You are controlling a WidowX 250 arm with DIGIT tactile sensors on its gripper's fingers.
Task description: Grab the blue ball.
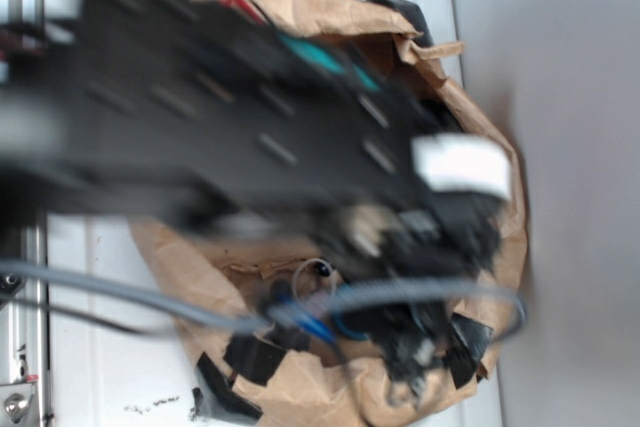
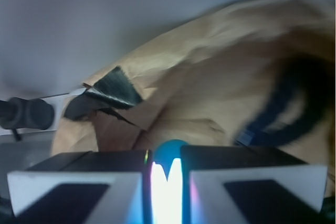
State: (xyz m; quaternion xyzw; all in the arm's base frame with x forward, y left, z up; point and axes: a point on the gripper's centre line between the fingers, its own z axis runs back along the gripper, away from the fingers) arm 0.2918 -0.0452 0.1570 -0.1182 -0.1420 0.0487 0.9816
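In the wrist view the blue ball (image 2: 167,153) is a small teal-blue round shape lying beyond my two black fingers. Only its top shows above them, and a bright glare fills the narrow gap below it. My gripper (image 2: 167,182) is nearly shut above the ball, over crumpled brown paper (image 2: 210,93). In the exterior view the arm is blurred and covers most of the paper (image 1: 180,267). The gripper (image 1: 415,352) sits at the arm's lower right end, and the ball is hidden there.
A dark navy braided rope loop (image 2: 283,114) lies on the paper to the right. A black tape patch (image 2: 113,90) marks the paper's left edge. A black knob (image 2: 26,114) sticks in from the left. The paper rests on a white surface (image 1: 100,367); a grey cable (image 1: 120,292) crosses it.
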